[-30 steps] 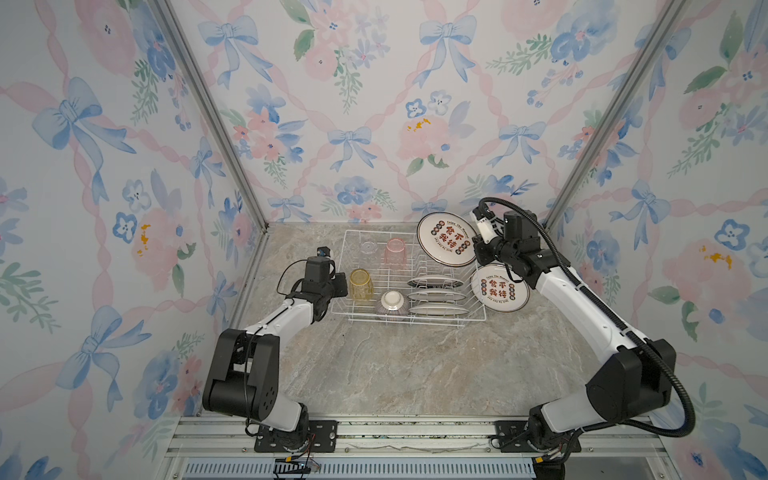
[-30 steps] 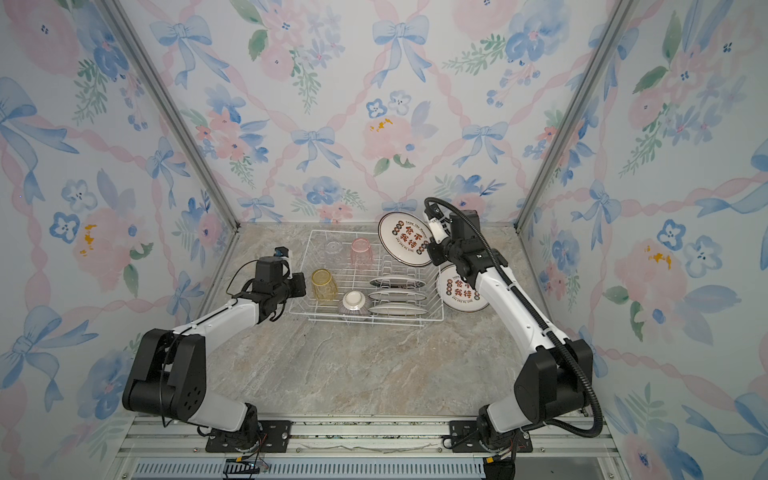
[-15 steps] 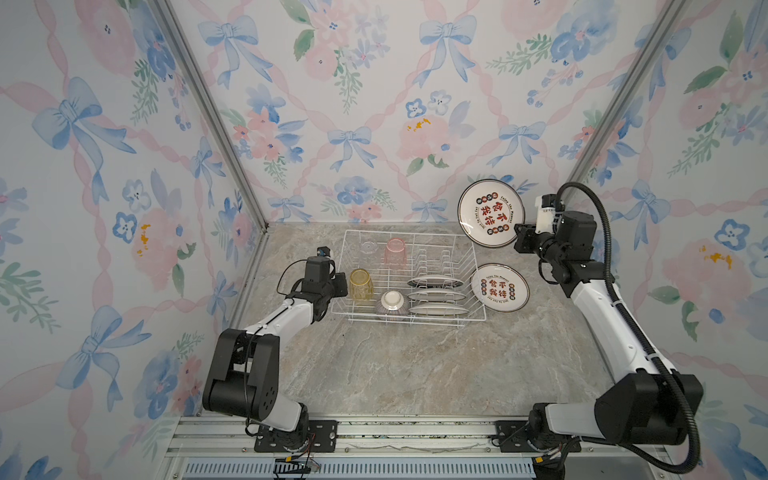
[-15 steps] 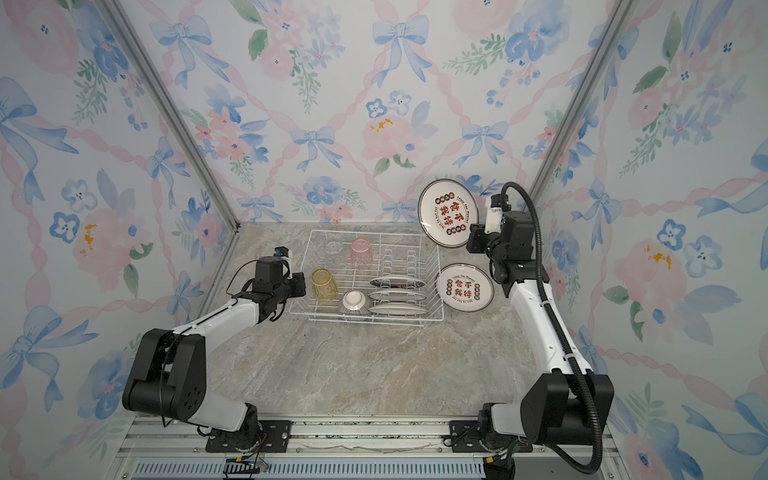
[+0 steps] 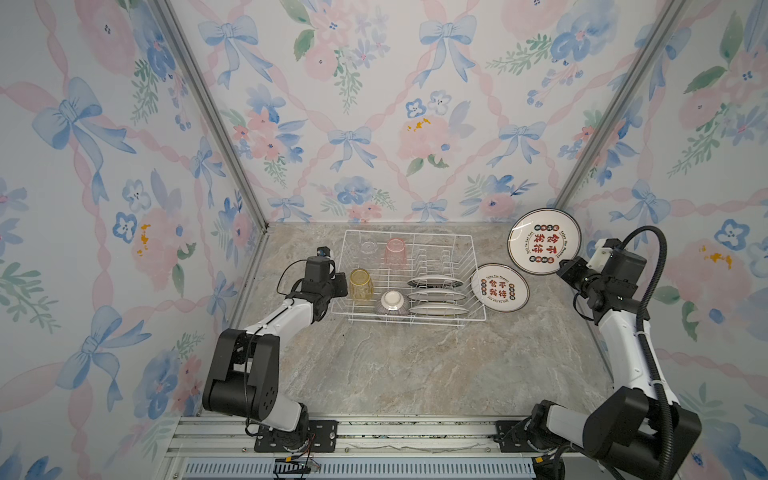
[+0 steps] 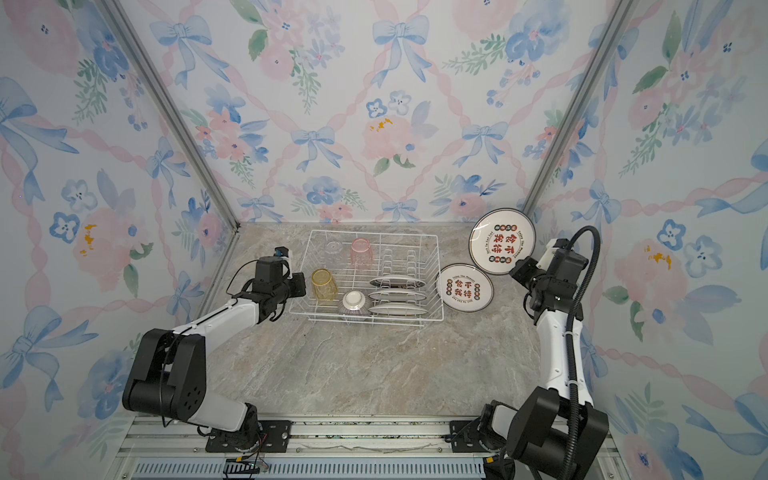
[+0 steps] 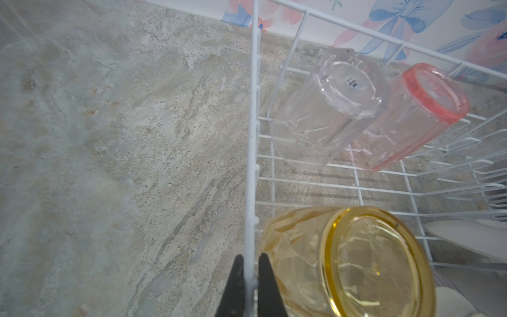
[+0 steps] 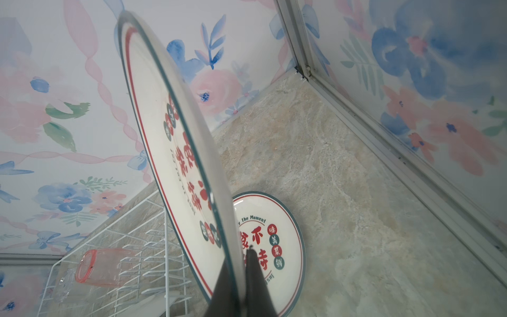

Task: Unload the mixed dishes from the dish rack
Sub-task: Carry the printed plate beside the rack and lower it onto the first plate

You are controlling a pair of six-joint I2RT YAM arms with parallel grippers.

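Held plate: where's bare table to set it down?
Widest bare patch: table in front of the dish rack, up to the front rail. A smaller patch lies between the flat plate and the right wall, near the held plate. Crowded: inside the rack, and its left side, where the left tool clamps the rim.

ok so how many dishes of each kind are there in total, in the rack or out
plates: 5 (3 rack plates, 1 table plate, 1 held plate)
tumblers: 3 (clear tumbler, pink tumbler, yellow tumbler)
bowl: 1
total: 9
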